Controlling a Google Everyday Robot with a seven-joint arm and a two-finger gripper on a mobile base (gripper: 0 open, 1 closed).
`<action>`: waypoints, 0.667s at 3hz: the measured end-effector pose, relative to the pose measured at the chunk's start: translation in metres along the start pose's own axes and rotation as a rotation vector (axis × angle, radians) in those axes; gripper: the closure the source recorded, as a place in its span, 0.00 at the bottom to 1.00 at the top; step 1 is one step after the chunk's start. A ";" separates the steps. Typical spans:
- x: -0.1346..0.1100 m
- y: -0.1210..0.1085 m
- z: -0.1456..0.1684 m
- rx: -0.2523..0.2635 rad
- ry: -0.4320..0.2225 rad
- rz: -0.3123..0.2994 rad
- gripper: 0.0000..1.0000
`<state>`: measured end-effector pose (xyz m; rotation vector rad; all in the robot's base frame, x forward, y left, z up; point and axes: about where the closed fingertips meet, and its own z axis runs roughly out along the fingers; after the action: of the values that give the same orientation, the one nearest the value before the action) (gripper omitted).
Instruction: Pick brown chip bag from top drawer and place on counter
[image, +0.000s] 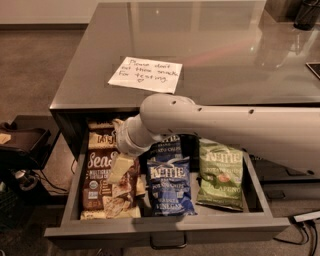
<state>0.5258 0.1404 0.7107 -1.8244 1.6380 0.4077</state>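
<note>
The top drawer (165, 227) stands pulled open below the counter (210, 50), with its small metal handle (167, 245) at the front. The brown chip bag (97, 175) lies flat at the drawer's left end, with "Sea" lettering showing. My arm reaches in from the right. My gripper (120, 167) points down into the drawer, over the right half of the brown bag and at or just above its surface. The arm's wrist hides the bag's upper right part.
A blue Kettle bag (170, 187) lies in the drawer's middle and a green Kettle bag (220, 172) at its right. A white handwritten note (146, 74) lies on the counter near its front edge. Dark gear and cables (20, 145) sit on the floor at left.
</note>
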 end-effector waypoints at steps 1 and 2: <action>0.007 -0.003 0.014 -0.015 -0.004 0.016 0.19; 0.012 -0.004 0.022 -0.022 -0.015 0.029 0.43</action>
<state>0.5362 0.1456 0.6882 -1.8116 1.6575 0.4530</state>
